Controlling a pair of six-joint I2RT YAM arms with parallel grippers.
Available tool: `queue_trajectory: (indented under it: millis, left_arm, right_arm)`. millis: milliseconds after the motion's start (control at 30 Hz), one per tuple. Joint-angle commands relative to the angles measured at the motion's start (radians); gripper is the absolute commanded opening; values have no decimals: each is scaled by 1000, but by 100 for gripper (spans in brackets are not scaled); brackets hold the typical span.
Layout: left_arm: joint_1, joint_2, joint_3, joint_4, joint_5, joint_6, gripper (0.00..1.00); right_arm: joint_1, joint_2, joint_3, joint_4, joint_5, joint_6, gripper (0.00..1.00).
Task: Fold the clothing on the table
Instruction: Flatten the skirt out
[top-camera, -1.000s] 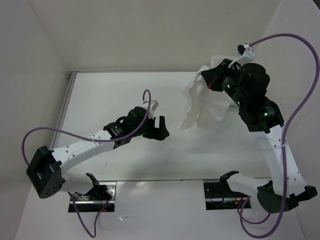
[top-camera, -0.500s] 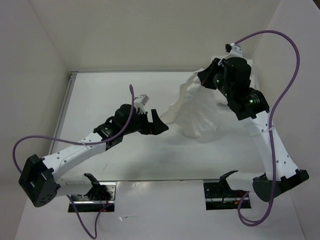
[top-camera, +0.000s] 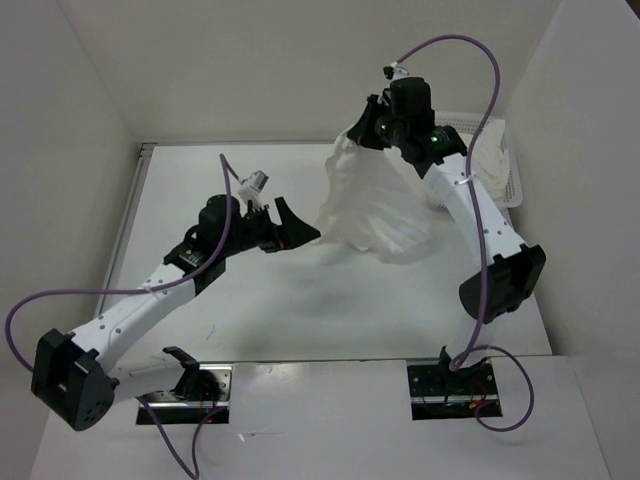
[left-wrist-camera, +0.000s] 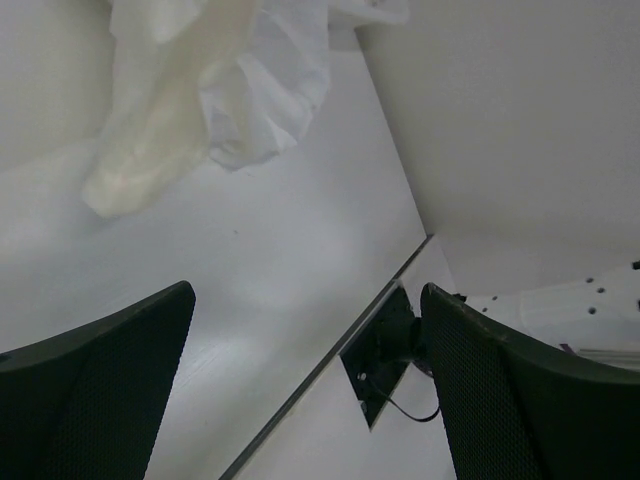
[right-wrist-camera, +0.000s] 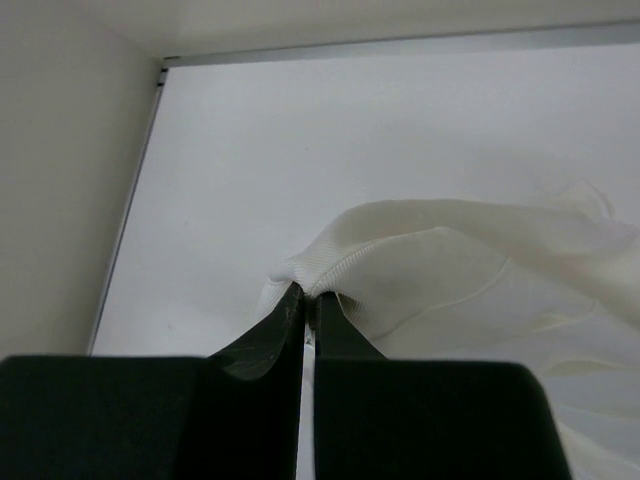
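The clothing (top-camera: 372, 205), thin white wrinkled fabric, hangs in the air over the back middle of the table (top-camera: 250, 310). My right gripper (top-camera: 362, 132) is shut on its ribbed upper edge (right-wrist-camera: 330, 272) and holds it high. The garment's lower folds droop to about the level of my left gripper (top-camera: 297, 228), which stands open just left of the cloth with nothing between its fingers. In the left wrist view the hanging clothing (left-wrist-camera: 215, 90) shows at the top, apart from the wide-set fingers (left-wrist-camera: 500, 390).
A white mesh basket (top-camera: 498, 160) with bunched white cloth (top-camera: 490, 155) stands at the back right by the wall. White walls enclose the table. A thin metal edge strip (top-camera: 128, 215) runs along its left side. The two arm base mounts (top-camera: 450, 385) sit at the near edge.
My right gripper has swung left and farther back, carrying the clothing lower and toward the table's middle. My left gripper has moved left and back a little, staying open.
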Motion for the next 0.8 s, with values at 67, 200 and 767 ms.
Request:
queue_trajectory:
  millis: [67, 200, 767]
  left_arm:
    - [71, -107, -24, -20, -5, 24, 100]
    - [105, -107, -33, -20, 18, 24, 100]
    - [117, -76, -46, -2, 39, 43, 100]
  right_arm:
    - [17, 76, 395, 113, -124, -78, 0]
    - [18, 203, 775, -66, -133, -104, 0]
    - [-48, -111, -136, -128, -122, 49, 0]
